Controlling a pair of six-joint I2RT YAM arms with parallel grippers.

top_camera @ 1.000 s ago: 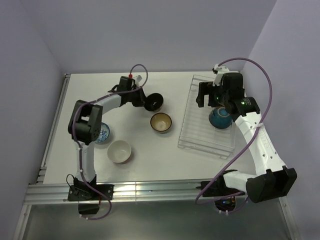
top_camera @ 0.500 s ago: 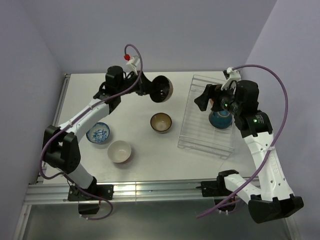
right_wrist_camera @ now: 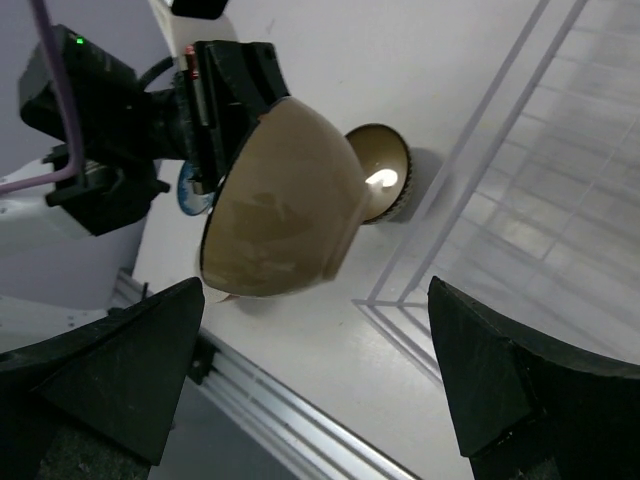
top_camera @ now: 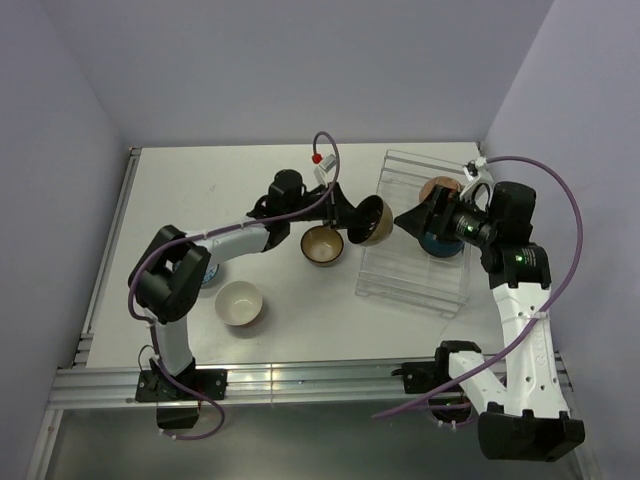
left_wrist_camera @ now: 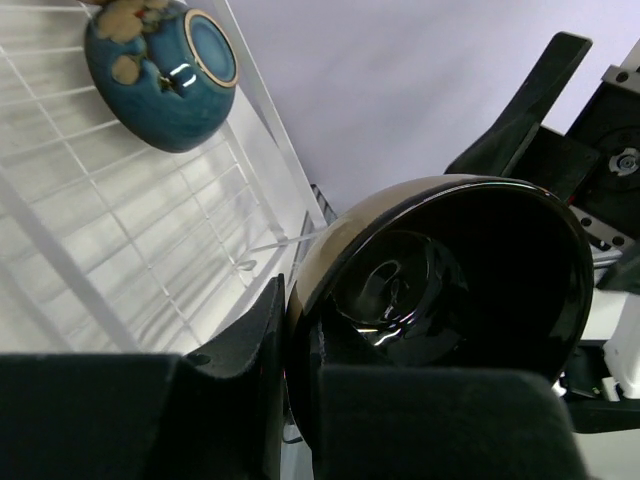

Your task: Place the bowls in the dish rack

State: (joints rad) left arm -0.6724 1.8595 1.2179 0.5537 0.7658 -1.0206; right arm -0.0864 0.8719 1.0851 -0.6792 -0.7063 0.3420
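My left gripper point(top_camera: 352, 215) is shut on the rim of a bowl, black inside and tan outside point(top_camera: 372, 222), and holds it tilted in the air at the left edge of the clear dish rack point(top_camera: 400, 280). In the left wrist view the rim sits pinched between my fingers point(left_wrist_camera: 250, 350) and the black bowl point(left_wrist_camera: 450, 270) fills the centre-right of the frame. My right gripper point(top_camera: 412, 220) is open, over the rack, facing that bowl point(right_wrist_camera: 285, 200) from the right without touching it. A dark blue bowl point(top_camera: 438, 240) leans in the rack, with a tan-brown one point(top_camera: 440, 187) behind it.
A tan-brown bowl point(top_camera: 322, 245) stands on the table just left of the rack, under the held bowl. A cream-white bowl point(top_camera: 240, 303) sits nearer the front. A blue-patterned bowl point(right_wrist_camera: 185, 190) is mostly hidden by the left arm.
The left arm has swung the black bowl from the back of the table rightward to the rack's edge. The right gripper has moved a little up and toward the front and turned left, still open.
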